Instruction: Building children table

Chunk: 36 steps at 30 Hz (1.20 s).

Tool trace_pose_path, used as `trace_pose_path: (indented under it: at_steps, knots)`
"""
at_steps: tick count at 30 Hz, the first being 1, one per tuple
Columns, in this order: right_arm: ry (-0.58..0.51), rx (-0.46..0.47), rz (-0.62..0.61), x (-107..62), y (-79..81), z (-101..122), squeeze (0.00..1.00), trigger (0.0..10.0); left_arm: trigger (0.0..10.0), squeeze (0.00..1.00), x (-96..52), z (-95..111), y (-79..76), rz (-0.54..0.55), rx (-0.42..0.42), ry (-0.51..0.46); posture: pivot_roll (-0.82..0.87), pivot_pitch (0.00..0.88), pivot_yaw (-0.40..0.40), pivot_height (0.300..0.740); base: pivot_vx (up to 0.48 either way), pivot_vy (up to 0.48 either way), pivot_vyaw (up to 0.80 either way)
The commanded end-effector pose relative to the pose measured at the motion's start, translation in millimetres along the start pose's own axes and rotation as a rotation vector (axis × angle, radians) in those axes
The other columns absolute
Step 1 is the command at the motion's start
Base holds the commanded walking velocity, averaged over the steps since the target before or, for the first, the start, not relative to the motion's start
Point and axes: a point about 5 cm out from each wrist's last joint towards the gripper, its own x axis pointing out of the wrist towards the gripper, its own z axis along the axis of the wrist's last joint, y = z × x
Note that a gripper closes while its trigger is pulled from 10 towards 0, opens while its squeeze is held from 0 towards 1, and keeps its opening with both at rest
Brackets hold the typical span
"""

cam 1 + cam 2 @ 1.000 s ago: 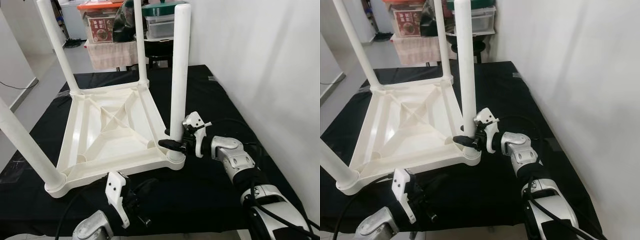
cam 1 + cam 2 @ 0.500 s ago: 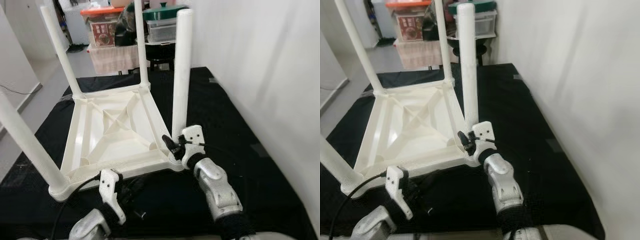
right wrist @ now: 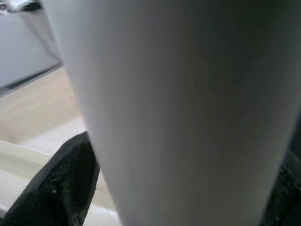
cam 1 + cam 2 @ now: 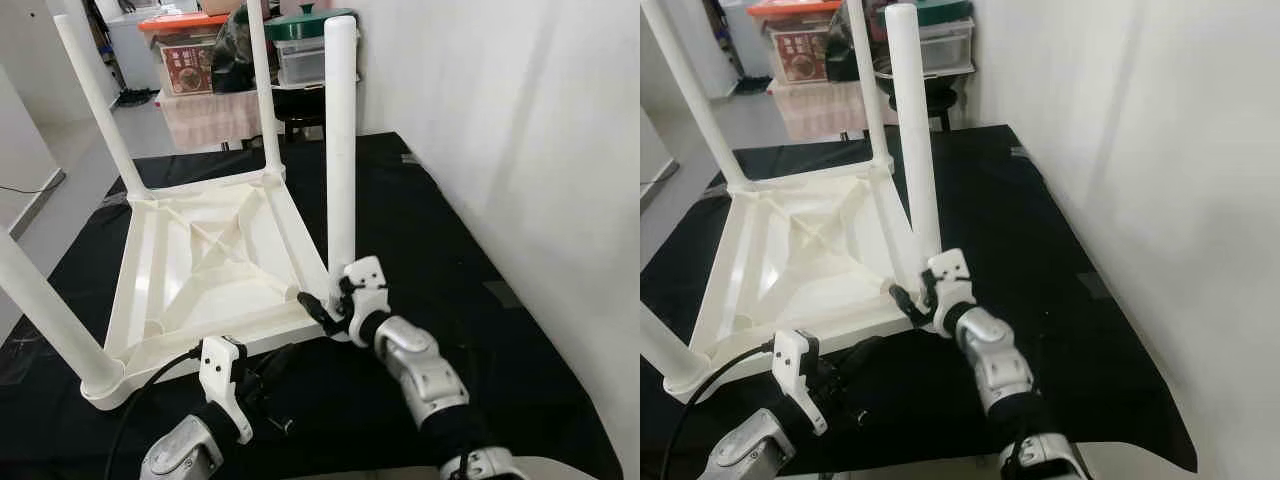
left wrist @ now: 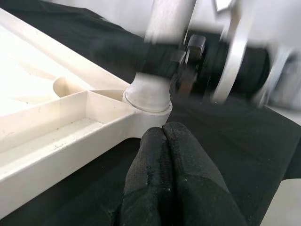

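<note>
A white plastic children's table point(image 4: 200, 270) lies upside down on a black cloth, with its legs standing up. My right gripper point(image 4: 335, 300) is shut around the base of the near right leg point(image 4: 341, 150), just above its socket. In the right wrist view that leg point(image 3: 188, 113) sits between the black fingers point(image 3: 61, 188). My left gripper point(image 4: 275, 415) rests low over the cloth in front of the table's near edge, shut and holding nothing. In the left wrist view its fingertips point(image 5: 163, 136) point at the same corner socket point(image 5: 148, 101).
Three more legs stand at the near left point(image 4: 45, 300), far left point(image 4: 95, 100) and far right point(image 4: 262, 90). Behind the table are an orange-lidded box point(image 4: 190, 50) and a green-lidded pot point(image 4: 300, 25). A white wall point(image 4: 520, 150) runs along the right. The black cloth point(image 4: 440, 230) extends to the right.
The camera has shifted. My right forearm has swung from the right side in towards my body, while its gripper stays on the leg's base. The left gripper has hardly moved.
</note>
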Motion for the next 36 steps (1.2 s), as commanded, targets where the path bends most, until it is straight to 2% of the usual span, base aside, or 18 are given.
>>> trace_pose_path:
  at_steps: [1, 2, 3, 5, 10, 11, 12, 13, 24, 26, 28, 29, 30, 31, 33, 34, 35, 36]
  knots:
    - [-0.002, -0.095, 0.137, 2.1, -5.9, 19, 0.0, 10.0, 10.0, 0.0, 0.5, -4, 0.5, 0.001, -0.016, 0.005, 0.02, 0.0, 0.01, 0.74, 0.0, 0.0, 0.0]
    - [-0.002, -0.095, 0.137, 2.1, -5.9, 19, 0.0, 10.0, 10.0, 0.0, 0.5, -4, 0.5, 0.001, -0.016, 0.005, 0.02, 0.0, 0.01, 0.74, 0.0, 0.0, 0.0]
    - [0.046, -0.164, 0.223, -1.7, -17.2, 22, 0.0, 10.0, 10.0, 0.0, 1.5, -4, -0.4, 0.0, -0.02, 0.001, 0.02, 0.0, 0.006, 0.74, 0.0, 0.0, 0.0]
    - [0.066, -0.19, 0.304, -3.9, -22.4, 24, 0.0, 10.0, 10.0, 0.0, 2.2, -5, -0.9, 0.001, -0.02, -0.001, 0.02, 0.0, 0.003, 0.74, 0.0, 0.0, 0.0]
    - [0.069, -0.222, 0.365, -4.1, -28.3, 30, 0.0, 10.0, 10.0, 0.0, 2.7, -5, -1.5, 0.001, -0.017, -0.002, 0.02, 0.0, 0.003, 0.74, 0.0, 0.0, 0.0]
    - [0.065, -0.209, 0.37, -2.7, -29.9, 32, 0.0, 6.9, 10.0, 0.0, 2.8, -5, -1.7, 0.0, -0.017, -0.002, 0.02, 0.0, 0.003, 0.74, 0.0, 0.0, 0.0]
    - [0.065, -0.209, 0.37, -2.7, -29.9, 32, 0.0, 6.9, 10.0, 0.0, 2.8, -5, -1.7, 0.0, -0.017, -0.002, 0.02, 0.0, 0.003, 0.74, 0.0, 0.0, 0.0]
    - [0.067, -0.197, 0.375, -1.9, -31.9, 34, 0.0, 0.0, 10.0, 0.0, 2.9, -5, -1.9, 0.0, -0.017, -0.002, 0.02, 0.0, 0.001, 0.74, 0.0, 0.0, 0.0]
    - [0.067, -0.127, 0.392, -6.5, -38.4, 29, 0.0, 0.0, 10.0, 0.0, 2.3, -5, -2.5, 0.002, -0.022, -0.008, 0.01, 0.0, 0.007, 0.74, 0.0, 0.0, 0.0]
    - [0.063, -0.102, 0.306, -11.0, -40.1, 20, 0.0, 0.0, 10.0, 0.0, 1.5, -5, -2.3, 0.0, -0.025, -0.008, 0.01, 0.0, 0.009, 0.74, 0.0, 0.0, 0.0]
    - [0.063, -0.102, 0.306, -11.0, -40.1, 20, 0.0, 0.0, 10.0, 0.0, 1.5, -5, -2.3, 0.0, -0.025, -0.008, 0.01, 0.0, 0.009, 0.74, 0.0, 0.0, 0.0]
    - [0.067, -0.068, 0.188, -12.4, -38.6, 10, 0.0, 0.0, 10.0, 0.0, 0.3, -5, -2.0, 0.0, -0.027, -0.008, 0.0, 0.0, 0.008, 0.74, 0.0, 0.0, 0.0]
    - [0.041, 0.023, -0.148, -15.3, -34.3, -7, 0.0, 0.0, 10.0, 0.0, -1.2, -4, -1.5, 0.0, -0.028, -0.008, -0.01, 0.0, 0.004, 0.74, 0.0, 0.0, 0.0]
    - [0.041, 0.023, -0.148, -15.3, -34.3, -7, 0.0, 0.0, 10.0, 0.0, -1.2, -4, -1.5, 0.0, -0.028, -0.008, -0.01, 0.0, 0.004, 0.74, 0.0, 0.0, 0.0]
    - [0.094, 0.091, -0.312, -26.7, 14.1, -48, 0.0, 0.0, 10.0, 0.0, -1.8, -3, 0.6, 0.0, -0.033, -0.006, -0.02, 0.0, 0.041, 0.74, 0.0, 0.0, 0.0]
    - [0.122, 0.078, -0.247, -25.2, 34.2, -56, 0.0, 0.0, 10.0, 0.0, -1.5, -4, 1.1, -0.002, -0.028, -0.001, -0.02, 0.0, 0.041, 0.74, 0.0, 0.0, 0.0]
    - [0.122, 0.078, -0.247, -25.2, 34.2, -56, 0.0, 0.0, 10.0, 0.0, -1.5, -4, 1.1, -0.002, -0.028, -0.001, -0.02, 0.0, 0.041, 0.74, 0.0, 0.0, 0.0]
    - [0.143, 0.059, -0.161, -22.6, 46.7, -60, 0.0, 0.0, 10.0, 0.0, -1.3, -4, 1.4, -0.003, -0.024, 0.003, -0.02, 0.0, 0.041, 0.74, 0.0, 0.0, 0.0]
